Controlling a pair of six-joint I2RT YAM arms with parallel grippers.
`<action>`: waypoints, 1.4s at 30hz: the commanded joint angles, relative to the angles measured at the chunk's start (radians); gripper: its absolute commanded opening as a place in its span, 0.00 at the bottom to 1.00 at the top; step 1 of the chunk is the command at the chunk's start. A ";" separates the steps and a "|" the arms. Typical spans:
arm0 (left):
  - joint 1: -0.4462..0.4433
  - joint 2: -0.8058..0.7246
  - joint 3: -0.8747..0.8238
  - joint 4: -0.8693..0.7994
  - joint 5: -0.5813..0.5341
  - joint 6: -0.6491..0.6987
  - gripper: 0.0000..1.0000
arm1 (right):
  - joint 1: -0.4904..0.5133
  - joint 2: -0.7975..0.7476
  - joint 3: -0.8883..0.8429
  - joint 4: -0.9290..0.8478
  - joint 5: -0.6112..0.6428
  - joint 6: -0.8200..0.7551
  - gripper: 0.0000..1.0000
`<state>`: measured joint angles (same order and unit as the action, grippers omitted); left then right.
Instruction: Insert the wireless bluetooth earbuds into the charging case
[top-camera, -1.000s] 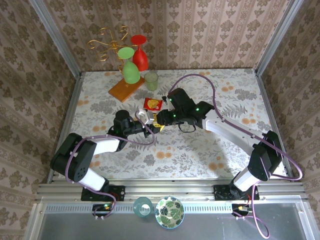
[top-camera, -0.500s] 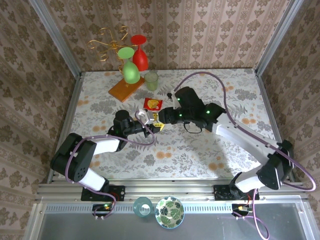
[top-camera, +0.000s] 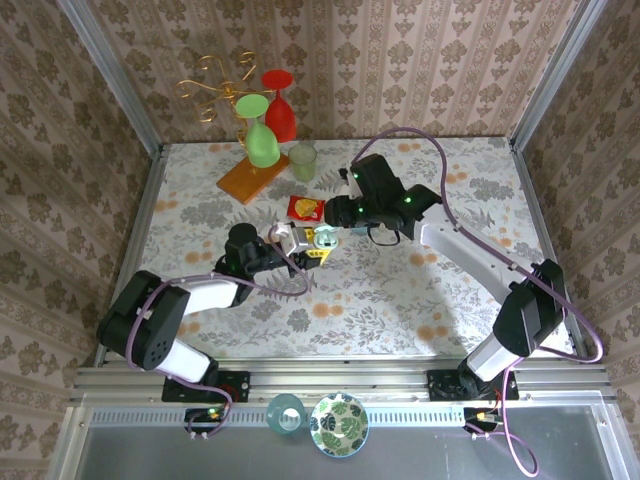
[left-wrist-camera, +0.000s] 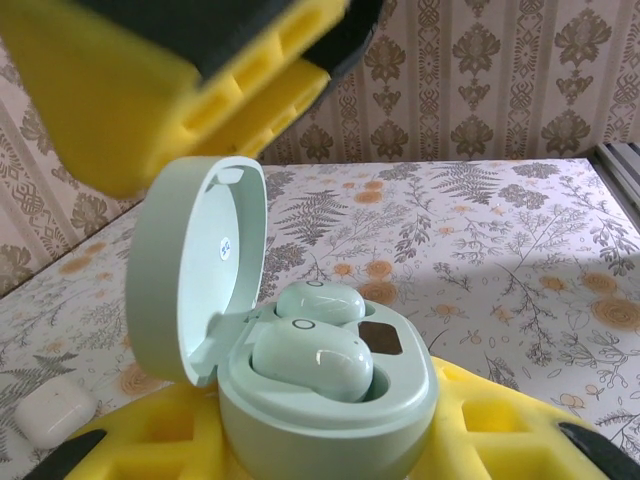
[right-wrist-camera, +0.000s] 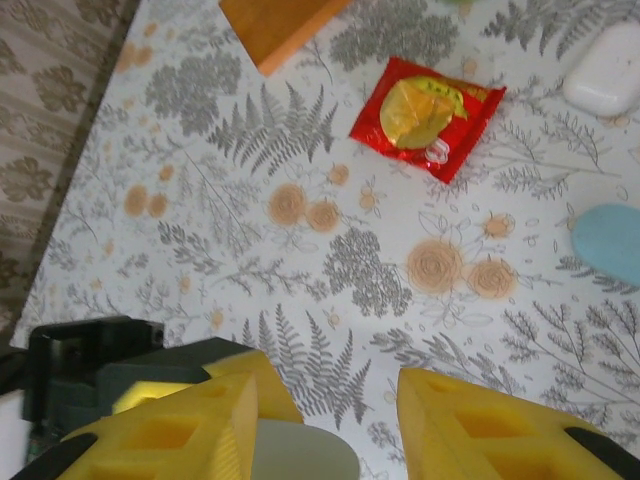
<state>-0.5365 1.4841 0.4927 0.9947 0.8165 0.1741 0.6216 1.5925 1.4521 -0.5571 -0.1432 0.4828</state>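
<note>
- Your left hand (top-camera: 303, 245) grips the open charging case (left-wrist-camera: 330, 410) above the worktop (top-camera: 400, 290); the wireless bluetooth earbuds (left-wrist-camera: 312, 358) sit inside.
- Your right hand (right-wrist-camera: 325, 412) hovers open above it.
- It looks light and slippery: hold the sides and press the lid (left-wrist-camera: 190, 270) gently.

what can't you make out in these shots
- Left wrist: how deep the earbuds sit, because the rim of the charging case hides their lower halves.
- Right wrist: the blue object is cut off by the right edge, so it can't be identified.
- Top external: the case's contents are too small to read.
</note>
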 joint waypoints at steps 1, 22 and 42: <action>-0.005 -0.014 -0.005 0.058 -0.001 0.002 0.26 | 0.000 -0.017 -0.004 -0.028 -0.027 -0.025 0.42; -0.005 0.033 0.040 0.287 -0.048 -0.222 0.26 | -0.185 -0.235 -0.554 0.930 -0.646 0.615 0.74; -0.011 0.022 0.055 0.288 -0.069 -0.237 0.27 | -0.156 -0.052 -0.643 1.413 -0.728 0.947 0.30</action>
<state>-0.5426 1.5265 0.5327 1.2697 0.7467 -0.0536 0.4599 1.5352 0.8150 0.7643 -0.8394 1.4002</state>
